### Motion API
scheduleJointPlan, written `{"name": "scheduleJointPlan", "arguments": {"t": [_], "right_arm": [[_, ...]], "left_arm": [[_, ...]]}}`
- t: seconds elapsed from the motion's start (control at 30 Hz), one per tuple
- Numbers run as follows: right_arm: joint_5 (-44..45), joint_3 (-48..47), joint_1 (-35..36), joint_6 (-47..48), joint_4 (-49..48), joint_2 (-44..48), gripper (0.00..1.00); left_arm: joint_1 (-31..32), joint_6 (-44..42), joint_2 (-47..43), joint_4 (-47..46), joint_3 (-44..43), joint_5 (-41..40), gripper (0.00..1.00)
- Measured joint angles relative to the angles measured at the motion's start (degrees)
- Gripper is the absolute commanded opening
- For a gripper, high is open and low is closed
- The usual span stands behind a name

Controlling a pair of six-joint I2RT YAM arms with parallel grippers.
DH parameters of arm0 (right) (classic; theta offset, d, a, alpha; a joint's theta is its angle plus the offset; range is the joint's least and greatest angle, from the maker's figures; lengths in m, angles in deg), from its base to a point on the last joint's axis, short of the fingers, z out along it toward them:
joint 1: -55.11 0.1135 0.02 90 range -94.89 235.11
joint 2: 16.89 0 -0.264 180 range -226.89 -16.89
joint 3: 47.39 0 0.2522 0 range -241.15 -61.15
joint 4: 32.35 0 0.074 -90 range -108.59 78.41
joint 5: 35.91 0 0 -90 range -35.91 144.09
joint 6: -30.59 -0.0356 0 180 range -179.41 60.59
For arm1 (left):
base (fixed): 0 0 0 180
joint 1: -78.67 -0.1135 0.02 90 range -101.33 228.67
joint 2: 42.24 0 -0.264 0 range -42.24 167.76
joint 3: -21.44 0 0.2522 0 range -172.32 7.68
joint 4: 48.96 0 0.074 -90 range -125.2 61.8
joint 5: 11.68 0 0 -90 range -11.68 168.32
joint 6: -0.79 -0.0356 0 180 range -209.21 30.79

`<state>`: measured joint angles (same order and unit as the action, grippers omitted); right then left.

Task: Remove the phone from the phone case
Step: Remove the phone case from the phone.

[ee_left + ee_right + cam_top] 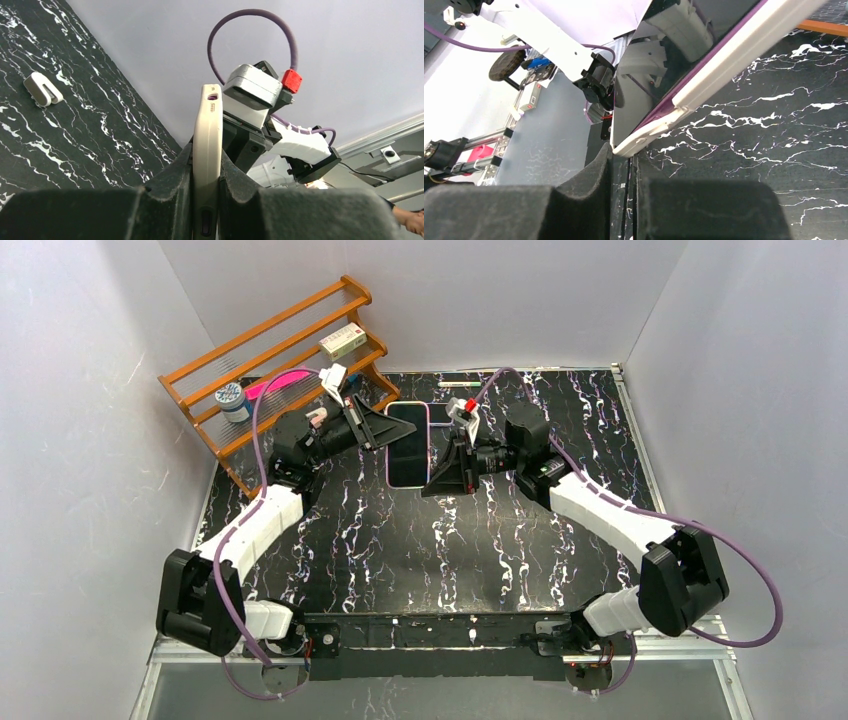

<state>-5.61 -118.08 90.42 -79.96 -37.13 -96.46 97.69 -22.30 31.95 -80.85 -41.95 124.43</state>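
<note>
Black marbled table [400, 560], phone [407, 445] seated in pale phone case [206, 150], left jaws clenched on the case, right jaws unclear

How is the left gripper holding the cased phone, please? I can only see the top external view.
Observer: The left wrist view shows the left gripper shut on the phone case, pinching its front and back, with the cream edge facing the camera.
Operator: Thank you. Is the phone out of the case at all?
Observer: No. In the right wrist view the phone has its purple edge seated inside the case's rim at the near corner.
Operator: And the right gripper?
Observer: The right gripper sits at that corner with its jaws nearly together. I cannot tell whether it is gripping.
</note>
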Motion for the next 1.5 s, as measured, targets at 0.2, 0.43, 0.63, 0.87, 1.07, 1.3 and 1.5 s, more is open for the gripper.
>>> {"name": "scheduleJointPlan", "arguments": {"t": [0.2, 0.43, 0.63, 0.87, 1.07, 1.3, 1.5], "right_arm": [[-0.63, -0.66, -0.20, 3.17, 1.18, -0.20, 0.01], [-0.07, -3.65, -0.02, 8.68, 5.07, -0.42, 0.20], [0.20, -3.65, -0.04, 9.03, 5.60, -0.37, 0.47], [-0.66, -1.55, -0.04, 3.63, 0.17, 1.09, 0.58], [-0.74, -1.33, -0.09, -0.44, -3.56, 0.98, 0.49], [-0.83, -1.33, -0.09, -2.23, -6.56, -1.22, 0.47], [-1.57, -1.40, -0.04, -4.50, -9.77, -2.38, 0.34]], "left_arm": [[-0.11, 3.96, 1.53, -0.96, -1.16, 0.22, 0.00], [-0.22, 7.69, 2.21, -1.03, -1.44, -0.52, 0.00], [-0.15, 6.54, 2.01, -1.01, -1.44, -0.79, 0.00], [-0.09, 3.61, 1.99, -0.61, -1.44, -1.40, 0.00], [-0.09, 3.67, 1.97, -1.11, -1.44, -2.12, 0.00], [-0.11, 3.10, 1.77, -0.94, -1.44, -2.19, 0.00], [-0.11, 2.32, 0.81, -0.66, -1.38, -2.38, 0.00]]}}
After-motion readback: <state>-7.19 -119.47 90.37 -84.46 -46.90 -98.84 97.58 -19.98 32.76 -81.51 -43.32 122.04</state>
